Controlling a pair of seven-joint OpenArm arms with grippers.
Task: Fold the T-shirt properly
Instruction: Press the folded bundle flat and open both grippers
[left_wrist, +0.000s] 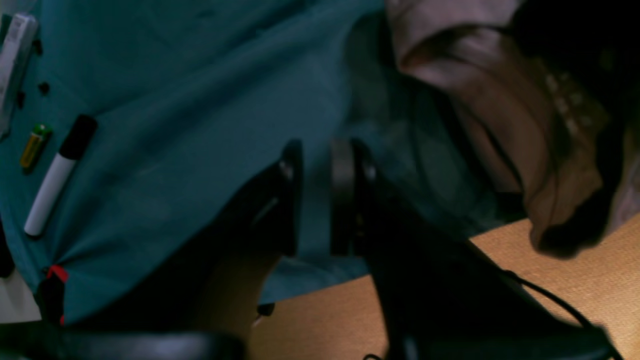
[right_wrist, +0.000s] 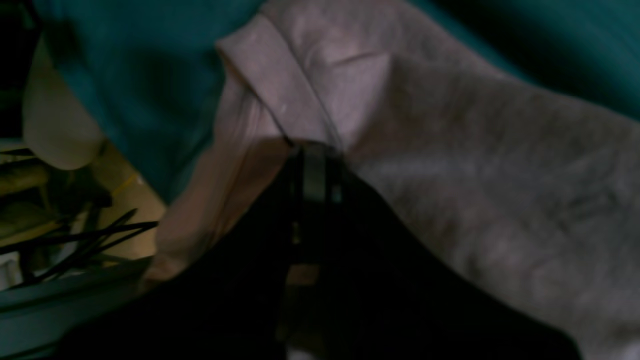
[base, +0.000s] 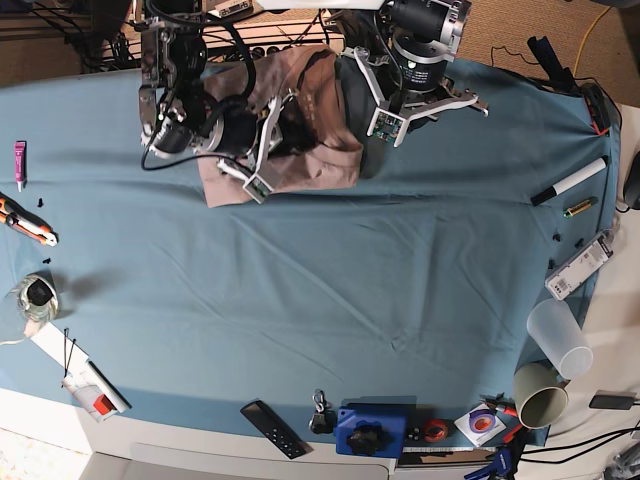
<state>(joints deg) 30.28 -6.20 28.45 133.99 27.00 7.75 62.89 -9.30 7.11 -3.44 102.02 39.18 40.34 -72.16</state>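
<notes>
T-shirt sits bunched on the bench beside the edge nearest your robot, toward its right-hand corner, with folds overlapping and one part reaching across toward the left arm. Your right end effector is closed, its tips pressed in among the creases; whether a pinch of fabric is caught between them, you cannot tell from these views. That placing would suit pinning or drawing one layer while the rest drapes around it, though the uneven heap looks far from a proper fold

Your left end effector is parted by a narrow gap with nothing in it, above bare blue-teal cloth just to the side of the garment. It looks placed there to come in on that loose side, and the slight opening would let it take an edge without a wide swing

The marker lies by the bench's left-hand edge and the black remote by the edge opposite the robot, presumably to leave the middle for spreading. With the garment so near your own edge, you would probably do best to bring it inward and flatten it first; otherwise hidden layers could drag or slip over the side
</notes>
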